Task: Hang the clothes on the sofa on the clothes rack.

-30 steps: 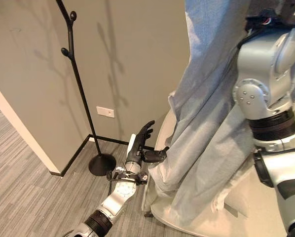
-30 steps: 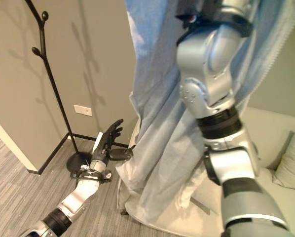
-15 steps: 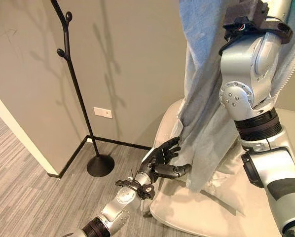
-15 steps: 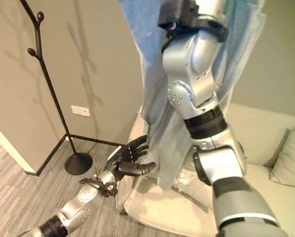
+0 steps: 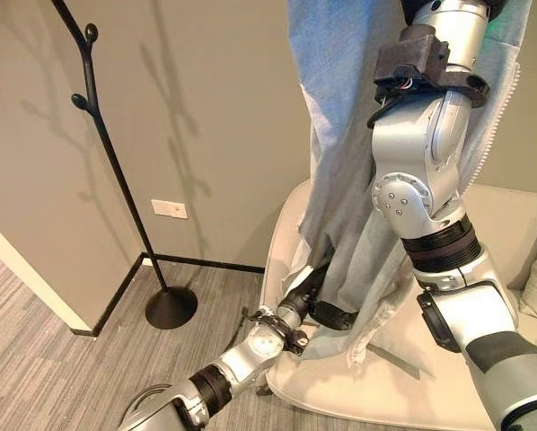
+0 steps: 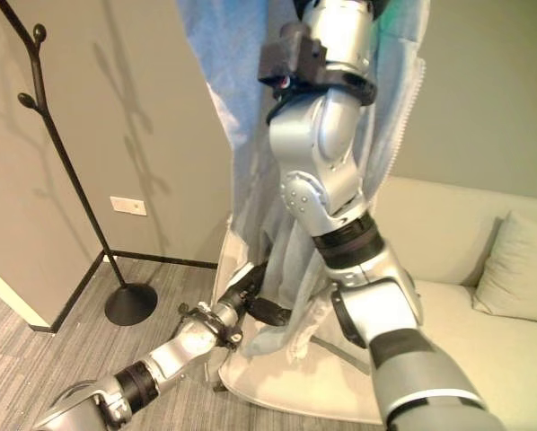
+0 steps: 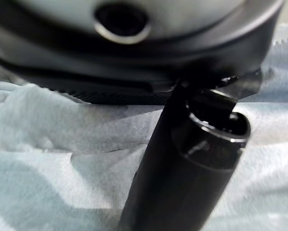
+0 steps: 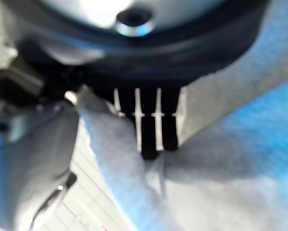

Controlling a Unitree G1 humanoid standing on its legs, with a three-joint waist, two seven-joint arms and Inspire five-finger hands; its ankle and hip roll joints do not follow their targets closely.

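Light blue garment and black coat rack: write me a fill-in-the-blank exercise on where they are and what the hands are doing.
1. The light blue garment hangs from the raised ____ hand, whose fingers curl over the cloth.
2. The left hand reaches the garment's ____ end, above the pale sofa.
3. The black metal coat rack stands on a round ____ on the grey floor.
4. No clothes hang on the rack: it is ____.

Missing words: right; lower; base; bare

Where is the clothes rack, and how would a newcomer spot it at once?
Look to the beige wall left of the pale sofa. In the corner there, the clothes rack stands on grey plank flooring, apart from the blue garment. It is the one thin black pole, with knobbed branch pegs and a round base.
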